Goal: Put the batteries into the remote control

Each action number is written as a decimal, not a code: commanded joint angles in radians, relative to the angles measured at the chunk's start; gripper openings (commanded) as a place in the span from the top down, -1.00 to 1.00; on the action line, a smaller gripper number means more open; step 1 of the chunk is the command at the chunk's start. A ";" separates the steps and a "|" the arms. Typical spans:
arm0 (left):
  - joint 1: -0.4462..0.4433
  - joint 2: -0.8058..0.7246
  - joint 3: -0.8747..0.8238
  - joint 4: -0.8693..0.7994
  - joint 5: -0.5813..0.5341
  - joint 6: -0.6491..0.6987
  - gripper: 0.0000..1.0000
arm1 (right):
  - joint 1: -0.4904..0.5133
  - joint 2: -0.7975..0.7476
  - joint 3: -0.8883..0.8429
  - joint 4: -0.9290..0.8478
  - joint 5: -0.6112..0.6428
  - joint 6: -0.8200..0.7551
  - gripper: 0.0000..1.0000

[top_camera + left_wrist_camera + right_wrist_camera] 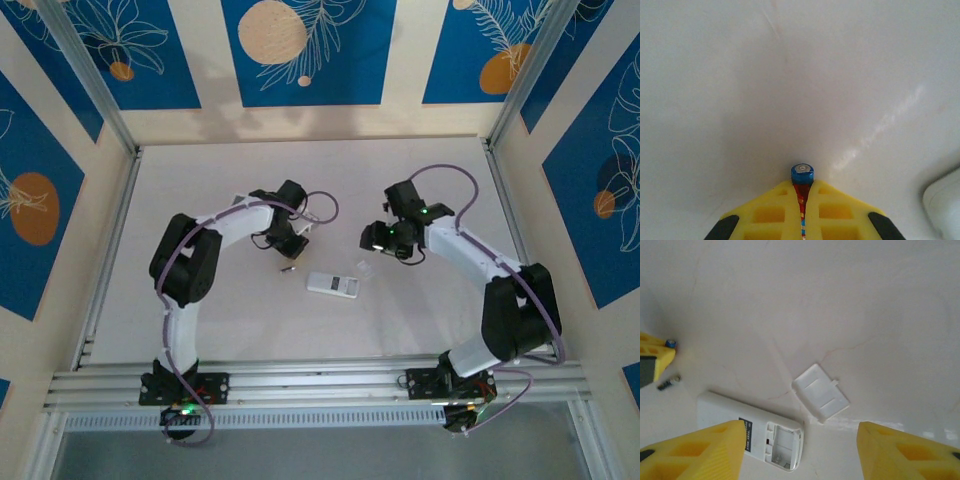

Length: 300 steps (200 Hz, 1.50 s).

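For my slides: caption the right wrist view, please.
Open right gripper poised near the remote, battery bay empty, cover lying beside it.

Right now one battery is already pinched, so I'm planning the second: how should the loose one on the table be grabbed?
Likely best: take the loose battery around its middle, straight from above, closing across its long sides. It lies flat on the table, apart from the remote.
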<state>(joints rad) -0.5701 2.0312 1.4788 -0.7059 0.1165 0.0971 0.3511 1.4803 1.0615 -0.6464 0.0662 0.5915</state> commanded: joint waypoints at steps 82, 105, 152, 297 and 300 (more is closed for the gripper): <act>-0.391 -0.293 -0.099 0.224 0.000 -0.718 0.86 | -0.142 -0.136 -0.092 0.020 -0.089 0.092 -0.23; -0.430 -0.226 -0.084 0.222 -0.038 -0.742 0.86 | -0.143 -0.138 -0.096 0.022 -0.100 0.091 -0.23; -0.432 -0.115 -0.038 0.159 -0.062 -0.732 0.84 | -0.144 -0.156 -0.113 0.013 -0.095 0.084 -0.23; -0.422 -0.007 -0.026 0.192 -0.096 -0.777 0.58 | -0.150 -0.158 -0.135 0.019 -0.100 0.083 -0.23; -0.421 -0.009 -0.027 0.196 -0.097 -0.778 0.57 | -0.150 -0.159 -0.135 0.019 -0.101 0.083 -0.23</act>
<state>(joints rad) -1.0031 2.0212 1.4429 -0.5289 0.0460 -0.6632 0.2077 1.3445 0.9394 -0.6170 -0.0090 0.6682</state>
